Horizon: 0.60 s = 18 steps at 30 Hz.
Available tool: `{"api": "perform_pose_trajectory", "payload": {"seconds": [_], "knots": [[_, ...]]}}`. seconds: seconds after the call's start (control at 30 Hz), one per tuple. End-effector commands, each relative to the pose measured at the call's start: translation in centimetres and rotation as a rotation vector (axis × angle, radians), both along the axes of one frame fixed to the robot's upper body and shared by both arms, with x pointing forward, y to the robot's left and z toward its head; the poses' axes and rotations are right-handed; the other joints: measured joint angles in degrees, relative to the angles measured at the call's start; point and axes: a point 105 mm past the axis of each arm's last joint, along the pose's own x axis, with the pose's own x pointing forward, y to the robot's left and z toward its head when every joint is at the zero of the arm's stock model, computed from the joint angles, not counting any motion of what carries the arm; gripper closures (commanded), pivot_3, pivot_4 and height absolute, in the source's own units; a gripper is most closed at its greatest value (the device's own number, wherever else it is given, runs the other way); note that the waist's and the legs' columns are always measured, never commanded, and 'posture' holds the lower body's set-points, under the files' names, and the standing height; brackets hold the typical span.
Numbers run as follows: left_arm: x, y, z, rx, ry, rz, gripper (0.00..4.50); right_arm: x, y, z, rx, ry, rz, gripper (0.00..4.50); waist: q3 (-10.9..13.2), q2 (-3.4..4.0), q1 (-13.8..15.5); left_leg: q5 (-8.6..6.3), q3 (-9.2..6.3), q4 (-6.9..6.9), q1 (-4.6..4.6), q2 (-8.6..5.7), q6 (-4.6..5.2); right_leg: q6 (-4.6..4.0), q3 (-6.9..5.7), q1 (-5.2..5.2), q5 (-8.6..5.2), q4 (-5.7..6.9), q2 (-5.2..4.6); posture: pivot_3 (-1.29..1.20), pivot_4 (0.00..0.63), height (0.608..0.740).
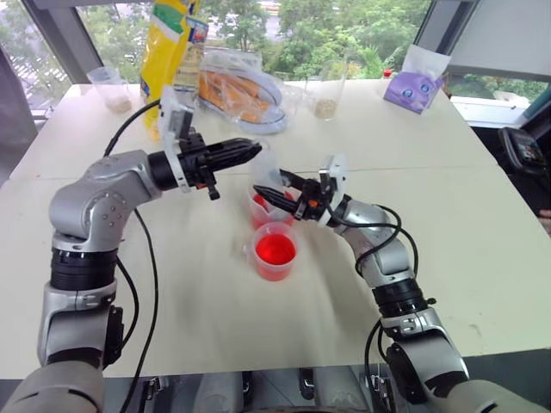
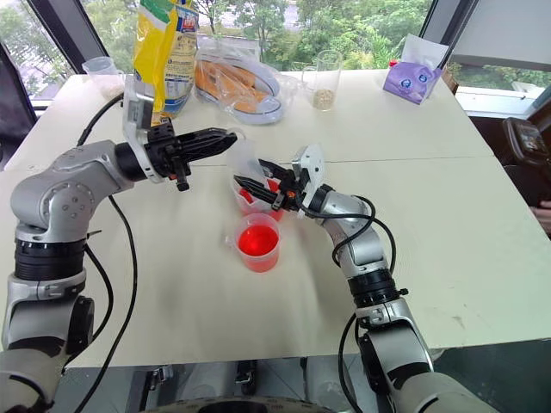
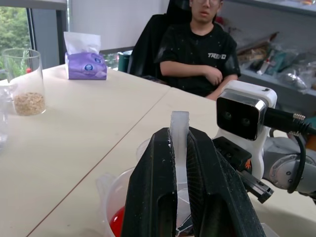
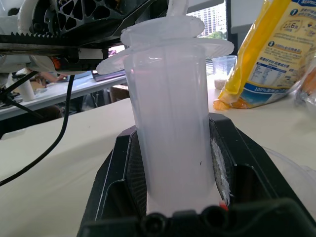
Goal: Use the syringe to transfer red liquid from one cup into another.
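A pale worktop (image 1: 448,198) is seen from above, with both robot arms meeting near its middle. The syringe (image 4: 170,123), a wide clear barrel standing upright, is clamped around its body by the right gripper (image 1: 277,194), whose black fingers are closed against it. The flat plunger top of the syringe is pinched between the fingers of the left gripper (image 1: 250,151), which reaches in level from the left side. The syringe is held over the taller cup (image 2: 245,200), a clear spouted cup showing red liquid (image 2: 247,197) low inside; whether the tip touches the liquid cannot be told. Just beside it, nearer the front edge of the worktop, stands the shorter cup (image 1: 275,252), holding more bright red liquid and touched by neither gripper. Along the far edge are a yellow bag (image 1: 164,52), a clear bag of orange contents (image 1: 241,90), two clear cups with beige grains (image 1: 325,95), and a purple tissue pack (image 1: 413,86) at the far right corner. A seated person (image 3: 197,49) in a black shirt is visible beyond the worktop.
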Motion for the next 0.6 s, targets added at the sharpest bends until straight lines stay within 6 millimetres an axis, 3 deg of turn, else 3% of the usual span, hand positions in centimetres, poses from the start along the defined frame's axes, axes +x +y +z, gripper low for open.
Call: {"api": "perform_pose_trajectory", "payload": {"seconds": [0.03, 0.6], "knots": [[-0.5, 0.4, 3.3, -0.023, -0.134, 0.013, 4.44, -0.3, 1.0, -0.2, -0.029, -0.008, 0.047, 3.11, 0.00, 0.00, 0.00, 0.00, 0.00, 0.00, 0.00, 0.00, 0.00, 0.00, 0.00, 0.00, 0.00, 0.00, 0.00, 0.00, 0.150, 0.740], [-0.4, 1.3, 5.9, -0.026, -0.228, 0.056, 4.44, 0.2, 1.1, -1.3, -0.056, 0.031, 0.050, 3.11, 0.00, 0.00, 0.01, 0.01, 0.01, 0.01, 0.00, 0.00, -0.01, 0.00, 0.00, 0.00, 0.00, 0.02, 0.00, 0.00, 0.150, 0.740]]}}
